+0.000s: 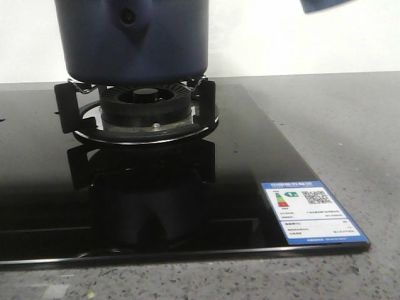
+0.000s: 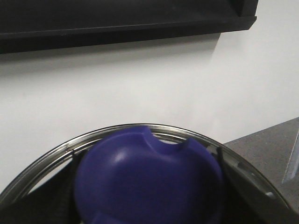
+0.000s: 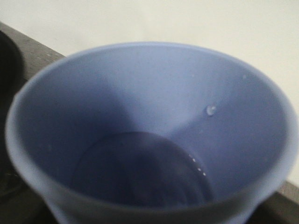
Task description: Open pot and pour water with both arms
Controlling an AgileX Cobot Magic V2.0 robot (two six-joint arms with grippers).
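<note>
Pot [image 1: 131, 40] sits on the burner [image 1: 145, 106], left of your raised cup [image 1: 325, 5]; swing the right arm leftward. Neither claw's opening is visible to you.

You see the pot [image 1: 131, 40] sitting on the burner [image 1: 145, 106] at the cooktop's [image 1: 262, 150] back left; its label [image 1: 310, 211] lies front right.

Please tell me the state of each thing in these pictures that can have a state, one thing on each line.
pot: sitting upright on the burner support; its top is out of view.
burner: no flame visible.
lid: blue knob up, seen close from the left wrist; whether it is lifted cannot be told.
cup: open, a few droplets inside; water level unclear.
</note>
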